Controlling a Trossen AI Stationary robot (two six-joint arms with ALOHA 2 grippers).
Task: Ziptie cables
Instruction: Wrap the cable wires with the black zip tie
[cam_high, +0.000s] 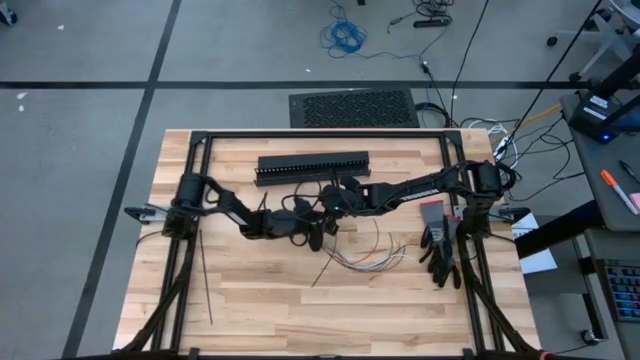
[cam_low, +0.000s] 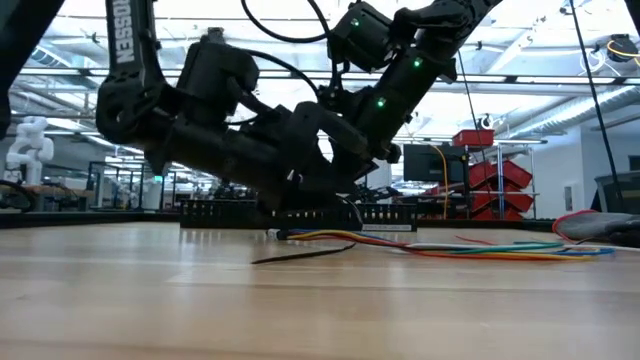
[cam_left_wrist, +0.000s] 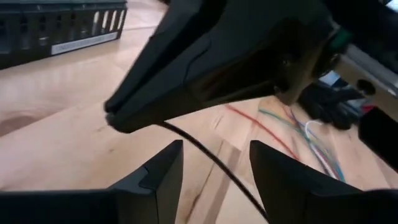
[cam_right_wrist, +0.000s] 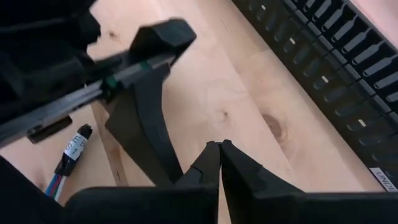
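**Cables loose on the table, ziptie being handled mid-table**

Near left: one spare ziptie lies flat on the wood by the left arm's base, untouched, well apart from the wires.

Middle: the cables (cam_high: 372, 258) lie spread on the table right of centre, ends splayed toward the right; the low view shows them flat on the wood, not gathered. No band shows around them. One dark ziptie (cam_high: 327, 268) slants off the near-left end of the bundle.

Just beyond: both arms meet over the centre. The left gripper (cam_left_wrist: 214, 168) has its fingers apart; a thin dark strip runs through the gap between them, touching neither as far as the left wrist view shows. That strip leads up to the right gripper (cam_right_wrist: 219, 163), whose fingers are pressed together. Whether it pinches the strip, cannot tell for certain.

Far: black slotted duct (cam_high: 313, 167) across the table.

Judgement: early stage. Bundling, looping and cinching all remain.
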